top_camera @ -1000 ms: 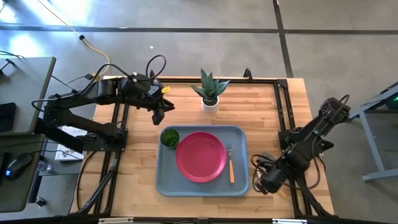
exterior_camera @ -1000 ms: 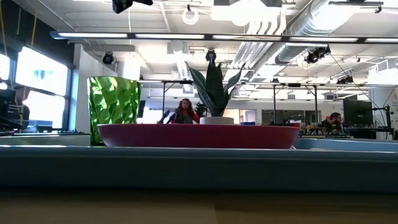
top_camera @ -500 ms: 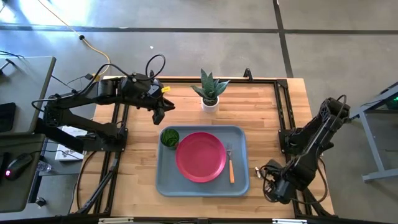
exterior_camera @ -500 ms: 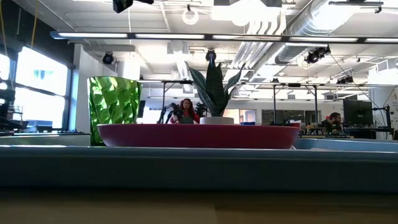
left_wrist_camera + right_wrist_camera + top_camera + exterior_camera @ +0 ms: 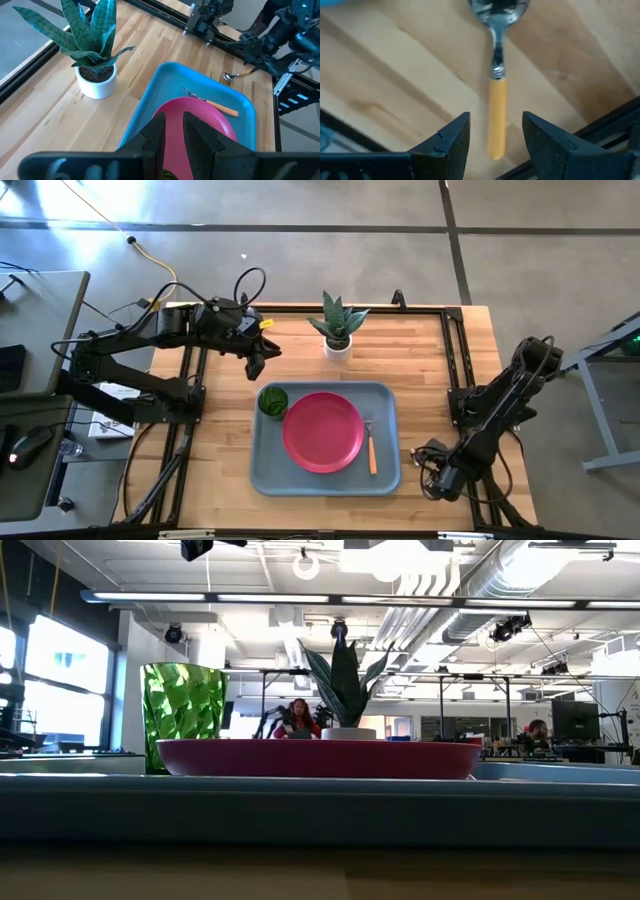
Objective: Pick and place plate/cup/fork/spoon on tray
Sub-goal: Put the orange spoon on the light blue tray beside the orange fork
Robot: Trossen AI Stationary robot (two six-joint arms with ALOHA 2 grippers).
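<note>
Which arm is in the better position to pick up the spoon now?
The right. Its tool hangs open right over the spoon on the bare wood beside the tray. The left tool waits across the table, beyond the cup.

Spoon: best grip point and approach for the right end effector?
Take the spoon on its orange handle, mid-length, from straight above. It lies flat on the bare table beside the tray, and the handle is straight and slim, while the bowl is rounded and probably slippery. The right end effector hangs open over it with a finger on each side of the handle.
</note>
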